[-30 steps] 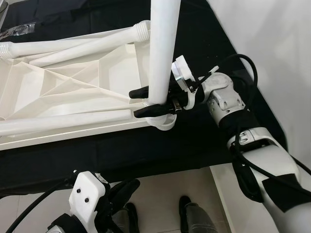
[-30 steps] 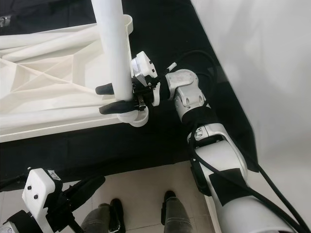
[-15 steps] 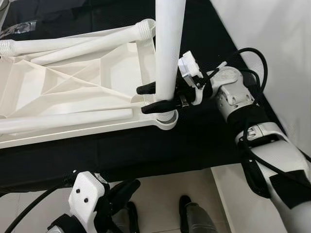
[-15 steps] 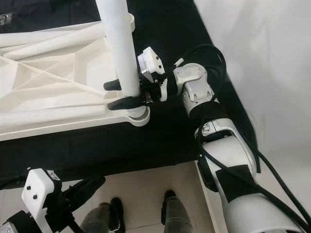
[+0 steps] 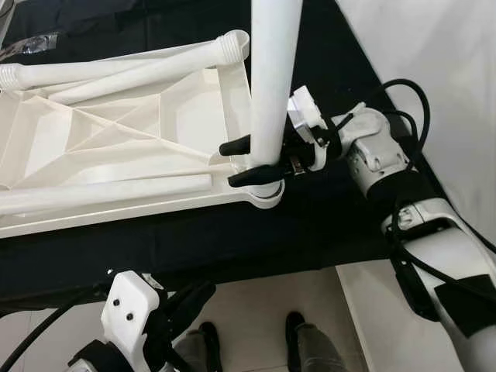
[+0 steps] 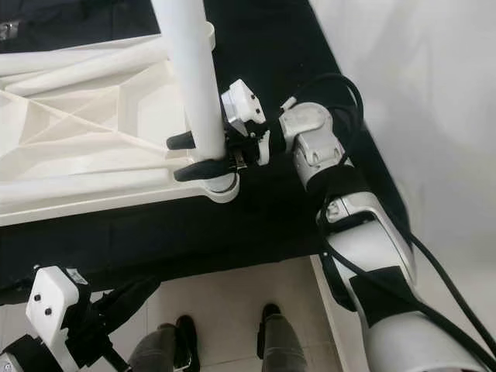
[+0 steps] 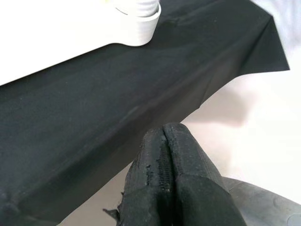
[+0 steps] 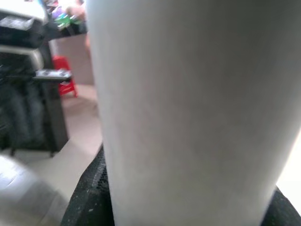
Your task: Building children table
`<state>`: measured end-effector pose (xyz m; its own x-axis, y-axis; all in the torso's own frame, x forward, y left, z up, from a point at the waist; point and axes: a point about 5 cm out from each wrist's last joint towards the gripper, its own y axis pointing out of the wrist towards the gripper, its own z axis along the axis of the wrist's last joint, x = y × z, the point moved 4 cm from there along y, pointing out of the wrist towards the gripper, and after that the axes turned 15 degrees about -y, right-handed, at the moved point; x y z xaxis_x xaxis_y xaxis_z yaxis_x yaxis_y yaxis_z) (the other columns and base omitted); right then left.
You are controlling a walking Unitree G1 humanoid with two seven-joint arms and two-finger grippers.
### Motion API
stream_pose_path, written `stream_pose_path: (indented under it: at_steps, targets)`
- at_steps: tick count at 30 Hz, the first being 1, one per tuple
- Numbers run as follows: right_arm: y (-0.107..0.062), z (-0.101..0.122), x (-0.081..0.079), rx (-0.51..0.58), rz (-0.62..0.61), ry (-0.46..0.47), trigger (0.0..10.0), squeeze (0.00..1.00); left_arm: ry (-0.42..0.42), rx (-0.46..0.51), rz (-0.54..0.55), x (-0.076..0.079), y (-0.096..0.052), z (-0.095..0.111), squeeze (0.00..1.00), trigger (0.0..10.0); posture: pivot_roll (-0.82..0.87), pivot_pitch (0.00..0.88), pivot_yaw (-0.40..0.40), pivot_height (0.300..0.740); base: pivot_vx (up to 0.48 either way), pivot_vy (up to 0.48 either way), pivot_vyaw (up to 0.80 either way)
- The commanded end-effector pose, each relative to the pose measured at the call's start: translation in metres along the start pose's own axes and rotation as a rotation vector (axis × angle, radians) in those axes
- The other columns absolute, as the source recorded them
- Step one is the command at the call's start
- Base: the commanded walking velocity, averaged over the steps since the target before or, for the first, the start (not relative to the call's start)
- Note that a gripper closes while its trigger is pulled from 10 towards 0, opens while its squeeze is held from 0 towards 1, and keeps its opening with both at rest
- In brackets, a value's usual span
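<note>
The white plastic table top (image 5: 116, 139) lies upside down on a black cloth, ribs facing up. A white table leg (image 5: 273, 77) stands upright in the corner socket (image 5: 263, 194) nearest me on the right. My right gripper (image 5: 248, 161) is shut on this leg just above the socket, one black finger on each side; the leg (image 8: 197, 113) stands close between those fingers in the right wrist view. Loose white legs (image 5: 108, 74) rest on the top. My left gripper (image 7: 167, 169) hangs shut and empty below the table edge, over the pale floor.
The black-covered work surface (image 5: 232, 240) ends in front of me, with pale tiled floor below. A person's shoes (image 5: 298, 333) stand on that floor beside my left arm (image 5: 132, 318). A white wall (image 5: 434, 70) runs along the right.
The table top shifted a little. My right gripper keeps its hold on the upright leg, whose foot now sits lower in the corner socket. The left arm moved slightly.
</note>
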<state>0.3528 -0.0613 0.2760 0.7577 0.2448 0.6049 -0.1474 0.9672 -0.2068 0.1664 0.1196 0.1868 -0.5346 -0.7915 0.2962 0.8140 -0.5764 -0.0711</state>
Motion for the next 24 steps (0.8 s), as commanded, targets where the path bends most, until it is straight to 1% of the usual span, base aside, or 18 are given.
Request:
stream_pose_path:
  at_steps: [1,10,15,19,24]
  targets:
    - [0.001,-0.029,-0.025,-0.071,0.069,0.132,10.0,0.0,0.002,-0.022,0.003,0.0,-0.004,-0.002,0.0,10.0,0.11,0.422,0.055,0.74,0.0,0.0,0.0]
    - [-0.003,-0.032,-0.03,-0.093,0.083,0.148,10.0,0.0,0.007,-0.019,0.008,-0.001,-0.004,-0.001,0.0,10.0,0.12,0.419,0.057,0.74,0.0,0.0,0.0]
    - [0.004,-0.034,-0.036,-0.095,0.132,0.147,10.0,0.0,0.007,-0.021,0.008,-0.001,-0.004,-0.001,0.0,10.0,0.12,0.416,0.056,0.74,0.0,0.0,0.0]
    - [0.008,-0.035,-0.038,-0.097,0.151,0.142,10.0,0.0,0.007,-0.021,0.008,-0.001,-0.004,-0.001,0.0,10.0,0.12,0.412,0.057,0.74,0.0,0.0,0.0]
    - [0.014,-0.034,-0.032,-0.089,0.138,0.132,10.0,0.0,0.007,-0.022,0.007,-0.001,-0.004,-0.002,0.0,10.0,0.12,0.409,0.055,0.74,0.0,0.0,0.0]
